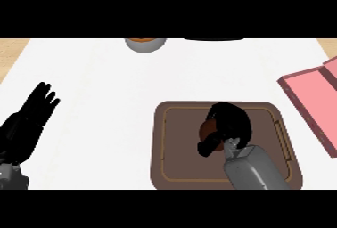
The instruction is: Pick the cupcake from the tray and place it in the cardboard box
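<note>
- White tabletop point(105, 89) carries all items; a tan strip shows at its far corners.
- Right robot hand point(230, 122): positioned over the tray, fingers curled down and around the cupcake, thumb at the near-left side. Judged clamped on the cupcake.
- Cupcake point(208, 128): only a brown patch shows at the left of the fingers; the rest is hidden. It lies inside the tray, near the middle. Whether it is lifted off the tray floor cannot be determined.
- Tray point(174, 164): brown, at the near right of the tabletop.
- Box point(309, 95): pink in this view, close by to the right of the tray; nothing visible inside it.
- Left robot hand point(33, 116): resting at the left edge, fingers straight, holding nothing.
- Bowl point(145, 43): at the far edge, not involved.
- Progress: grasp stage reached. Remaining: lift, carry right to the box, release.
</note>
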You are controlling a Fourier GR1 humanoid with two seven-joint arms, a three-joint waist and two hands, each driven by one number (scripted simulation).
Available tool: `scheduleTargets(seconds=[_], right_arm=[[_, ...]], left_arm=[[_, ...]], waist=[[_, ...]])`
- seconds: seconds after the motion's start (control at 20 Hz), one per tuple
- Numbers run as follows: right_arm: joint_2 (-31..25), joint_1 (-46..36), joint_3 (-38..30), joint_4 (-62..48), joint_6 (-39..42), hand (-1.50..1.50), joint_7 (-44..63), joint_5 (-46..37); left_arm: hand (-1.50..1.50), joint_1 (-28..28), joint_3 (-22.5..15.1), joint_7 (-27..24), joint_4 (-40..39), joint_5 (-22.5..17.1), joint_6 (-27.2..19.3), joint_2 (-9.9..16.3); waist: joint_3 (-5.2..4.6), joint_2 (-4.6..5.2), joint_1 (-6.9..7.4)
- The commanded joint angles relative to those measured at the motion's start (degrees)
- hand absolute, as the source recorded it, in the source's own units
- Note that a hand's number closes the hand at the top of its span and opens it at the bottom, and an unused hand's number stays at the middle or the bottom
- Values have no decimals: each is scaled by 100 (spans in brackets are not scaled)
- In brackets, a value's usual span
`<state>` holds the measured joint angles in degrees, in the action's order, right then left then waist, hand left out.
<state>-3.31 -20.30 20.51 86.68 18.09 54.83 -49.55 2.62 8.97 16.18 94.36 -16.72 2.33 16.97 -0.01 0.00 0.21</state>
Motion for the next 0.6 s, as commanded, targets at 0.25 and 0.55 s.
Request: scheduleTargets(seconds=[0.25, 0.55], right_arm=[[-1074, -1229, -1011, -2309, -388, 150, -1901, -130], [-1289, -1196, -1074, -784, -79, 150, -1621, -207]], left_arm=[[0, -160, -215, 31, 147, 191, 11, -223], [0, 85, -8, 157, 139, 174, -65, -184]], waist=[[3, 26, 73], [0, -10, -46]])
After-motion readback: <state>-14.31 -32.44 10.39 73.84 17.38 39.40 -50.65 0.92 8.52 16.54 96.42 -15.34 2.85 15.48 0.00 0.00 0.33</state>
